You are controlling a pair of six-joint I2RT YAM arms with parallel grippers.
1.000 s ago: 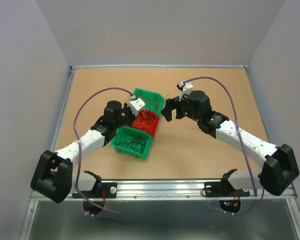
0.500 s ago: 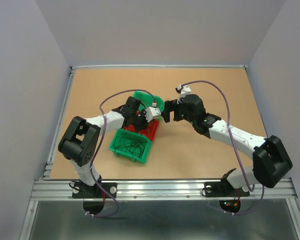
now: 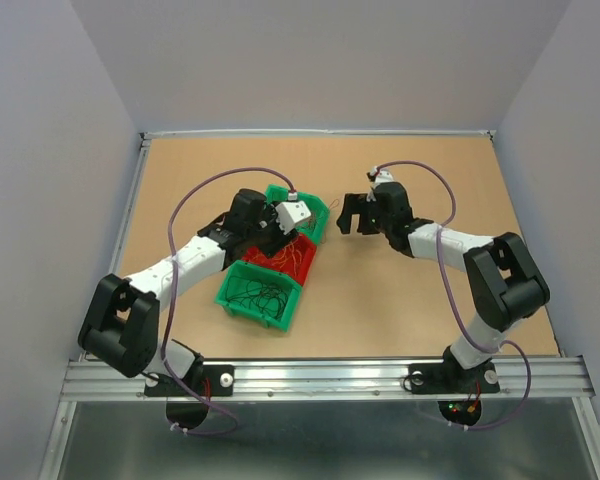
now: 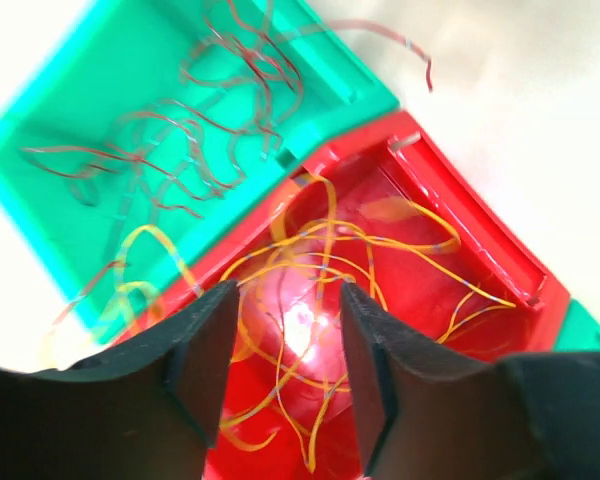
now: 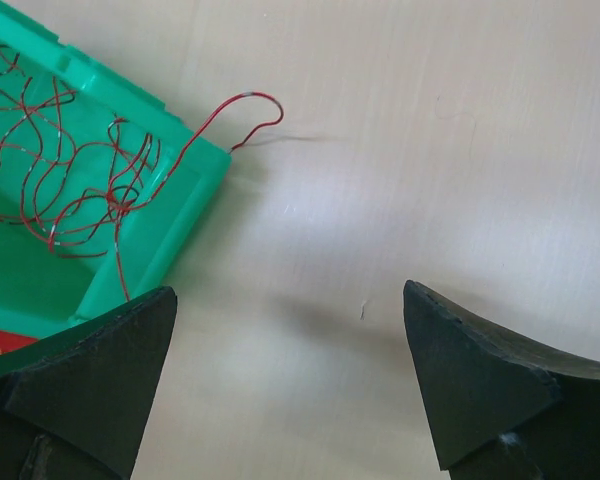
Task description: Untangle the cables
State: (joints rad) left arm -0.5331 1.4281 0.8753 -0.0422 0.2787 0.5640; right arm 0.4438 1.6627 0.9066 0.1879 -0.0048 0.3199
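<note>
Left wrist view: the left gripper (image 4: 285, 345), jaws parted and holding nothing, hangs over orange-yellow cables (image 4: 350, 255) in the red bin (image 4: 480, 250), directly below its fingertips. The right gripper (image 5: 285, 375), spread wide and empty, has reddish cables (image 5: 70, 170) ahead-left in a green bin (image 5: 150, 250).

- The left gripper (image 4: 285, 350) points downward with its fingers parted.
- The right gripper (image 5: 290, 385) hangs low with its fingers spread wide.
</note>
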